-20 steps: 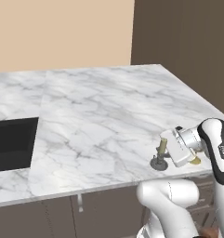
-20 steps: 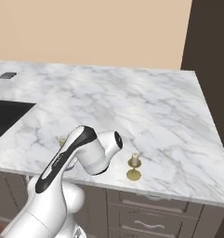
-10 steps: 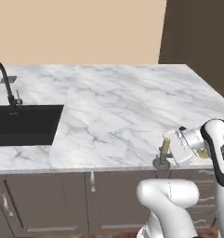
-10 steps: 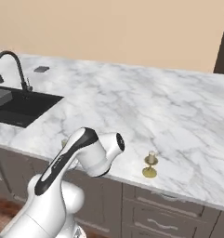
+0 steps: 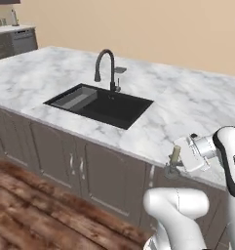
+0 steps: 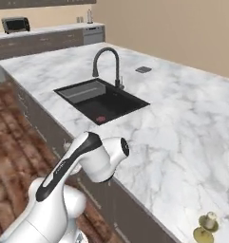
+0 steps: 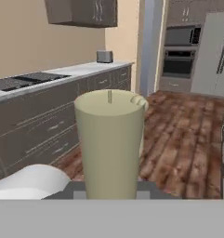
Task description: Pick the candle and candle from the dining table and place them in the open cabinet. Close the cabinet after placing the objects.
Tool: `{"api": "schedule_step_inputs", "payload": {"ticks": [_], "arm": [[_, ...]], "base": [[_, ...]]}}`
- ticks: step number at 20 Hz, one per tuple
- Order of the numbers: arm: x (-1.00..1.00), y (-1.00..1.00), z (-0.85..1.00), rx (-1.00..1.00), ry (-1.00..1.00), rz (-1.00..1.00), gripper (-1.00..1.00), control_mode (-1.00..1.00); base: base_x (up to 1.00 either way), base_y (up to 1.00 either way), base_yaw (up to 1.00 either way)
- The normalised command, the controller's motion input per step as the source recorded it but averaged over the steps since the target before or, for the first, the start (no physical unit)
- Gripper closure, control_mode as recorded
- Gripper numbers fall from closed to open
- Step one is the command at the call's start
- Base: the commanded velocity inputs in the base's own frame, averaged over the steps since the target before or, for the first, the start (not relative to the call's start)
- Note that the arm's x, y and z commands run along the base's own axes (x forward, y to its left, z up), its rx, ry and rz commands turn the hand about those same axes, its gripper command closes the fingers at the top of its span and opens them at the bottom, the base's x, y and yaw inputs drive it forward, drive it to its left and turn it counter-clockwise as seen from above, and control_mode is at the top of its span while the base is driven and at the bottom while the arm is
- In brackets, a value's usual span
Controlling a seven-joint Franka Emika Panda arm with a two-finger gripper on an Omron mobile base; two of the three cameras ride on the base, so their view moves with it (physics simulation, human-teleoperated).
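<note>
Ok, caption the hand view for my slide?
Olive-beige candle held upright in the shut jaws, kitchen drawers and wood floor behind.

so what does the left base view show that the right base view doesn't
Left base view alone: the hand shut on the olive candle, held off the table's near edge in front of the cabinet doors.

Right base view alone: a second, paler candle standing on the marble, and a toaster oven far back.

Both: the black sink and faucet.
</note>
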Motion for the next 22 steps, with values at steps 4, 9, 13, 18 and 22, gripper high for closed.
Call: {"api": "schedule_step_inputs", "payload": {"ticks": [4,9,13,18,22], "arm": [[0.0,0.0,0.0,0.0,0.0,0.0,1.0,1.0],[0.0,0.0,0.0,0.0,0.0,0.0,1.0,1.0],[0.0,0.0,0.0,0.0,0.0,0.0,1.0,1.0],[0.0,0.0,0.0,0.0,0.0,0.0,1.0,1.0],[0.0,0.0,0.0,0.0,0.0,0.0,1.0,1.0]], "base": [[-0.04,0.0,0.8],[0.0,0.01,0.64],[0.0,0.04,0.55],[0.01,0.05,0.53],[0.04,0.04,0.51]]}}
